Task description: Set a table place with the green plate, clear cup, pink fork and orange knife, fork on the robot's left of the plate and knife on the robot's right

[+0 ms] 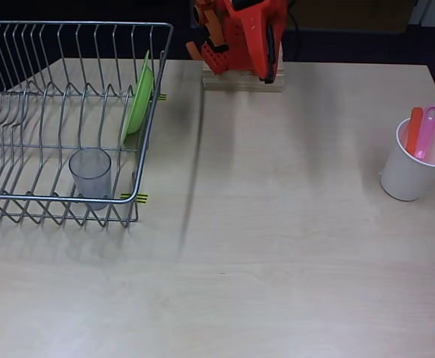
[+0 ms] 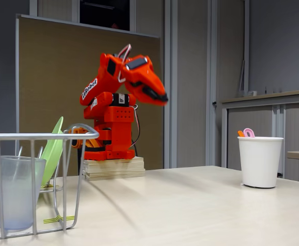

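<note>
Four items wait far from the pincer [image 2: 162, 97], apparently closed and empty: green plate [image 1: 138, 97] and clear cup [image 1: 90, 171] in the wire rack [image 1: 23, 198], pink fork [image 1: 428, 130] and orange knife [image 1: 414, 131] in the white paper cup [image 1: 405, 179]. The plate could snag on the wires; the paper cup could tip.

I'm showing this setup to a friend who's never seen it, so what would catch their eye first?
Probably the robot, a bright red-orange arm folded up on a wooden block at the table's far edge. Next, the wire dish rack at the overhead view's left, holding the green plate on edge and the clear cup. At right, a white paper cup holds the pink fork and orange knife.
</note>
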Controlling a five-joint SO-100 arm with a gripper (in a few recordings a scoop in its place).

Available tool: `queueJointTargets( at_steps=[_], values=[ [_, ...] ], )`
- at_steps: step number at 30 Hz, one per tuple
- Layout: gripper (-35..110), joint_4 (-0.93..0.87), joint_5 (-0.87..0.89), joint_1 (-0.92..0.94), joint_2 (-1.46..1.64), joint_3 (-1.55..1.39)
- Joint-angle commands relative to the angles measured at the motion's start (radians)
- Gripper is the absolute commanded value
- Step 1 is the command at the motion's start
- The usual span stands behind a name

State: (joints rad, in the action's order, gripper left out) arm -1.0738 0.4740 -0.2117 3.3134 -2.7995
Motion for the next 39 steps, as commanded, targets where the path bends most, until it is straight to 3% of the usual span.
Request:
queueJointTargets(
  at_steps=[1,10,16,19,20,29,39],
  values=[
    [0,-0.133,-0.005,-0.011,-0.055,0.173],
    [0,-0.371,0.089,0.077,-0.526,0.647],
    [0,-0.453,0.244,0.106,-0.456,0.653],
    [0,-0.439,0.233,0.112,-0.488,0.646],
    [5,-0.471,0.267,0.137,-0.505,0.643],
    [0,-0.609,0.359,0.428,-0.557,0.635],
    [18,-0.592,0.413,0.624,-0.778,0.643]
  ],
)
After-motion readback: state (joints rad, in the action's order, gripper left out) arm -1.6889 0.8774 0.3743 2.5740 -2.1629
